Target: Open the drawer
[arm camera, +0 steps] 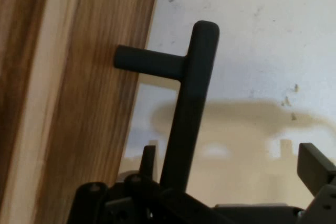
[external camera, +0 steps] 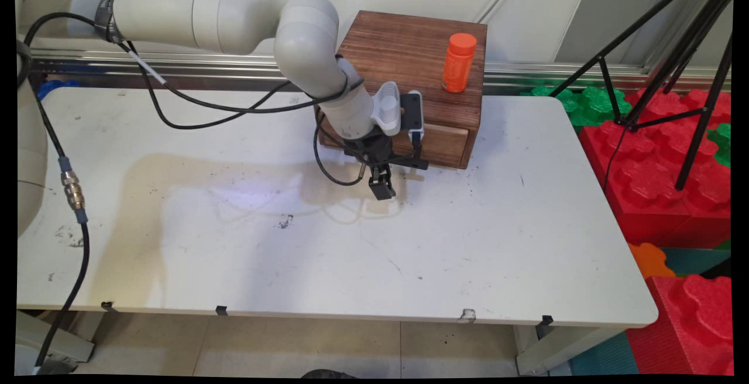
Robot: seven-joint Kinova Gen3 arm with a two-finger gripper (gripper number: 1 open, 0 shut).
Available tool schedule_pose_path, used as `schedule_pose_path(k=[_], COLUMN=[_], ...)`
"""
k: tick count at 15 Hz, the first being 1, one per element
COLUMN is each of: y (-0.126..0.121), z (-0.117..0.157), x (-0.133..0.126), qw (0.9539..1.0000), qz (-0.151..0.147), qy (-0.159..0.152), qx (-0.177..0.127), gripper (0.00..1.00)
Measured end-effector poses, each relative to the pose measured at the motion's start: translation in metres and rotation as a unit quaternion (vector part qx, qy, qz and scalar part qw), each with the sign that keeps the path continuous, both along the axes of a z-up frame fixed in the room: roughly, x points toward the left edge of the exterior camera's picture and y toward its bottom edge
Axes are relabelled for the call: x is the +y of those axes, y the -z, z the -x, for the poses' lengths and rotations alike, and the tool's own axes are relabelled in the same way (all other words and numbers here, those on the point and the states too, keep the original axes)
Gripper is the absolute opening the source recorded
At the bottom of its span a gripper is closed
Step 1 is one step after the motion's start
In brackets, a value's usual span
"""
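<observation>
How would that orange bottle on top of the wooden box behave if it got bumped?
The orange bottle stands upright, tall and narrow, so it would probably tip easily. Being round, it would likely roll once down, and it stands near the right edge of the wooden box. It looks like light plastic; its contents cannot be seen.

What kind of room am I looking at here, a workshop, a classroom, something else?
Most likely a robotics lab or test room. A white robot arm with trailing cables works at a scuffed white table, black tripod legs stand at the right, and big red and green foam blocks are stacked beside the table.
</observation>
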State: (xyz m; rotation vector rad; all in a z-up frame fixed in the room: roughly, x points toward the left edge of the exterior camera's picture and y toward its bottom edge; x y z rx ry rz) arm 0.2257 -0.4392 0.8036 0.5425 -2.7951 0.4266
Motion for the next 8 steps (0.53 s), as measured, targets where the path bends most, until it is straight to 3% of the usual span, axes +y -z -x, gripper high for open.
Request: schedule_pose_path(k=[8], y=[0.001], z=[0.009], x=[0.016], qw=[1.0], qz=[-0.009], qy=[-0.001], qx=[0.003], gripper=[1.0])
